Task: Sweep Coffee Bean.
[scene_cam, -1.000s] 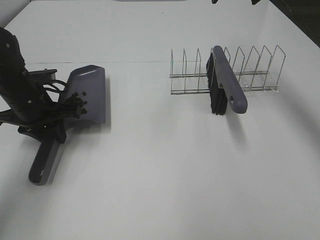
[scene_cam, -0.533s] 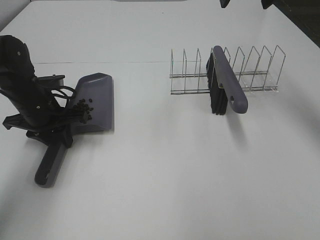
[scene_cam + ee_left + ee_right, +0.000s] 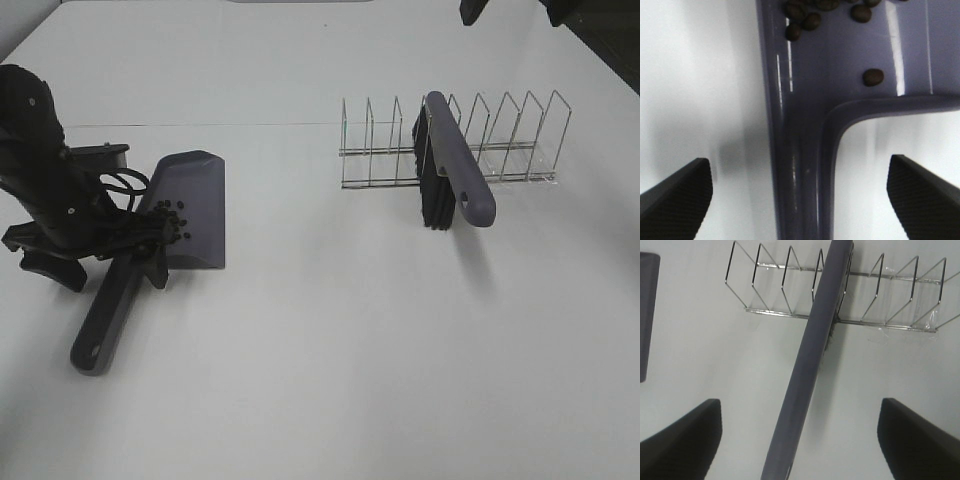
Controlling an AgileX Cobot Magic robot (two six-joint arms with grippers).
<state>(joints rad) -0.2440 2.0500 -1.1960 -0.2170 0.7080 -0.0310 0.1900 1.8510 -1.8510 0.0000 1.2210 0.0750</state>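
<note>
Released a moment ago, the dustpan now lies flat on the table, its handle between the left gripper's wide-spread fingers, untouched. Coffee beans sit inside the pan, just beyond them. Right gripper hangs open above the brush in the wire rack.
</note>
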